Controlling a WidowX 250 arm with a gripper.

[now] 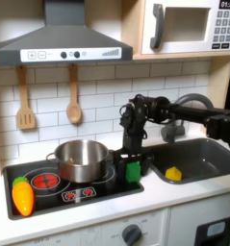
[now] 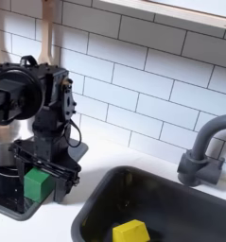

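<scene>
In the first exterior view I read the gripper [image 1: 133,159] pointed down at the right edge of the stove top [image 1: 49,197], its fingers closed around one green block [image 1: 133,172] that sits upright there, just right of the single steel pot [image 1: 83,159]. I count one orange carrot [image 1: 23,197] at the near left of the stove top, one yellow piece [image 1: 172,174] in the sink [image 1: 208,154], and two wooden utensils [image 1: 74,104] on the far wall.

In the second exterior view the gripper [image 2: 43,170] clamps the green block [image 2: 36,184] from above. One yellow piece [image 2: 130,232] lies in the sink [image 2: 181,208], away from the one faucet [image 2: 207,151].
</scene>
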